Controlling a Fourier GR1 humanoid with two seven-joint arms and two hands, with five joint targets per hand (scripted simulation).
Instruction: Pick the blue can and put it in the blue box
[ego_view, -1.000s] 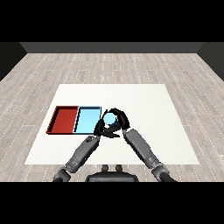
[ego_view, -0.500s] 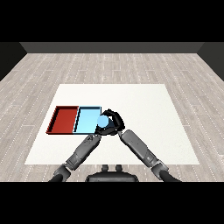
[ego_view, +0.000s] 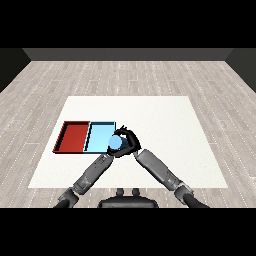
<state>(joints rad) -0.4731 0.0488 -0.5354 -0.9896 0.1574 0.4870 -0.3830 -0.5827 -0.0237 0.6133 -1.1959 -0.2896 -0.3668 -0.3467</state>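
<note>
Your stock, largest first: white table; red tray, outermost left; blue tray touching its right side; right robot hand, curled round the blue can; left robot hand, hidden behind the can, so you cannot tell its state. You have the can held at the blue tray's right edge; its long axis is unclear. Your release point lies just leftward
</note>
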